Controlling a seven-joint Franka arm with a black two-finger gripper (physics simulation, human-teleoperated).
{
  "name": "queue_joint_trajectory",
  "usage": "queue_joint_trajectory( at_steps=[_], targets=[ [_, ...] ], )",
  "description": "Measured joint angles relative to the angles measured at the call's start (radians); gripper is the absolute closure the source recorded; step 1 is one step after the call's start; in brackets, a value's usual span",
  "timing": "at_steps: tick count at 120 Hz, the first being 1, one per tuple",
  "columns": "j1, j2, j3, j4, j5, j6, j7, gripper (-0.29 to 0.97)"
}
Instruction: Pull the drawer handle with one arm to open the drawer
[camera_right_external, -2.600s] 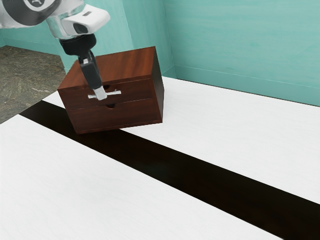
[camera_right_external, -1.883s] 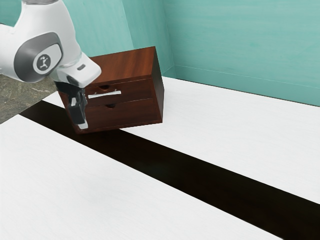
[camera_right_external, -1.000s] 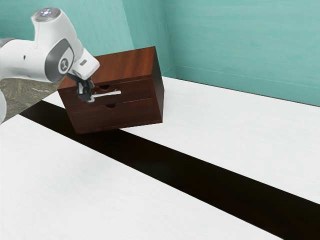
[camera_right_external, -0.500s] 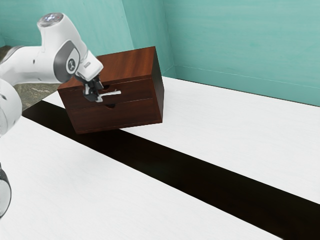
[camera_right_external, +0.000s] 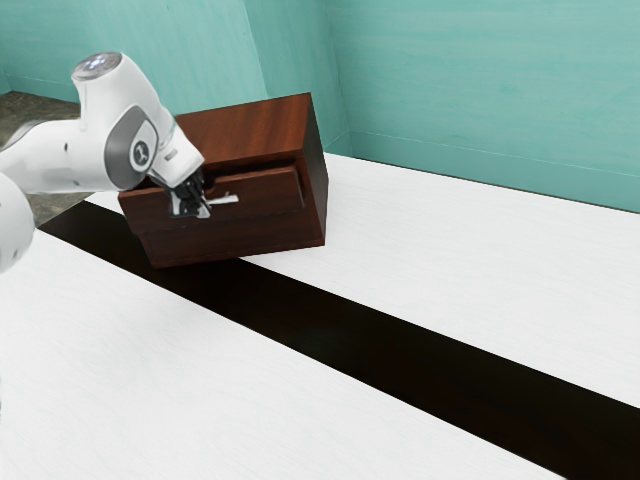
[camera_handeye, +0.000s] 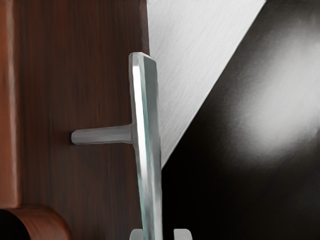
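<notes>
My gripper (camera_right_external: 191, 206), jaws closed narrow on one end of the silver handle (camera_handeye: 145, 150), one finger on either side of its bar. The upper drawer (camera_right_external: 262, 188) stands slightly proud of the wooden cabinet (camera_right_external: 255, 125) on the table (camera_right_external: 470, 260). Opening has begun, and most of the travel apparently remains.
</notes>
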Motion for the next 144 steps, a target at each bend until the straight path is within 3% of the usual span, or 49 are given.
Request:
queue_joint_trajectory(
  at_steps=[41, 144],
  targets=[
    [-0.047, -0.233, 0.001, -0.305, 0.008, 0.132, 0.027, 0.79],
    [-0.099, -0.563, -0.001, -0.689, 0.012, 0.185, -0.049, 0.79]
  ],
)
